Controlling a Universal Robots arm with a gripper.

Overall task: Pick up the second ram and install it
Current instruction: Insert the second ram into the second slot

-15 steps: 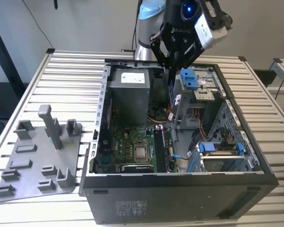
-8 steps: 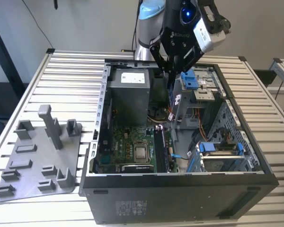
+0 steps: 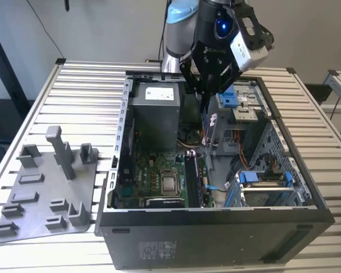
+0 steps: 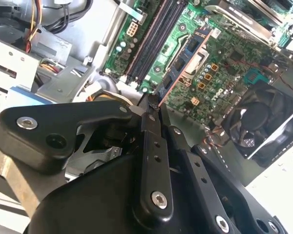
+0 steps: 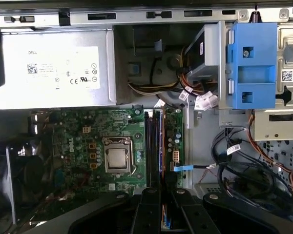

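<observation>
Exterior view: I have the gripper (image 3: 203, 90), jaws clamped on the second ram (image 3: 205, 119), above the memory slots (image 3: 192, 179), mid-carry toward installation.

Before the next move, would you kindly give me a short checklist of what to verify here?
1. Gripper shut on ram: ok.
2. Case open, board exposed: ok.
3. Ram runs parallel to slots: ok, in the first wrist view.
4. Ram seated in a slot: not ok, it hangs above the board.
5. Target slot free: cannot tell.
6. Plugs clear of the ram: cannot tell.
</observation>
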